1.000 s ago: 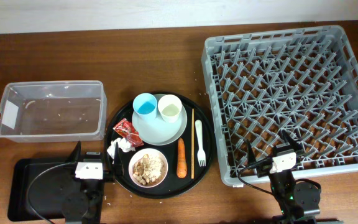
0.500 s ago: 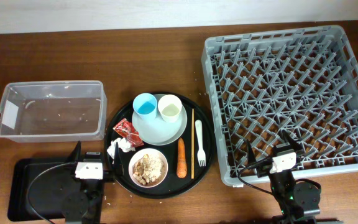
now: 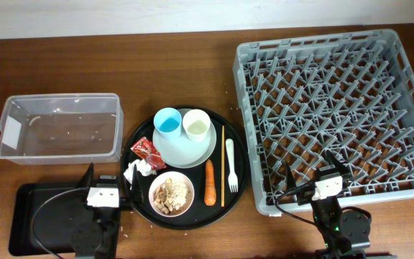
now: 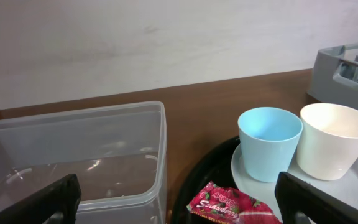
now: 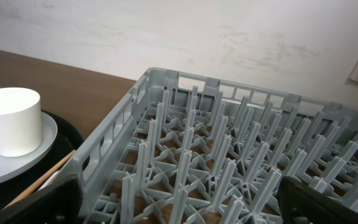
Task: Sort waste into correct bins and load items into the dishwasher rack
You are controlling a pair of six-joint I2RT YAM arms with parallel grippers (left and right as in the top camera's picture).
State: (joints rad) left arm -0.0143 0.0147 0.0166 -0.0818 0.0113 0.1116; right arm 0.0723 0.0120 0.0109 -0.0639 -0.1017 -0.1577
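On the round black tray, the light blue cup (image 3: 168, 122) and cream cup (image 3: 197, 126) stand on the pale plate (image 3: 185, 150). Around it lie the red wrapper (image 3: 147, 150), white tissue (image 3: 138, 171), a white bowl (image 3: 172, 194) of beige scraps, the carrot (image 3: 210, 183), chopsticks (image 3: 222, 158) and the white fork (image 3: 231, 165). The clear tub (image 3: 57, 128) and the shallow black tray (image 3: 42, 216) are at the left, and the grey rack (image 3: 336, 108) at the right. My left gripper (image 3: 106, 176) is open and empty beside the wrapper (image 4: 229, 204). My right gripper (image 3: 310, 169) is open over the rack's near edge (image 5: 229, 162).
The round black tray (image 3: 241, 155) lies between the tub and the rack. In the left wrist view the tub's corner (image 4: 157, 155) is close ahead, with the blue cup (image 4: 269, 142) to its right. A pale wall runs behind the table.
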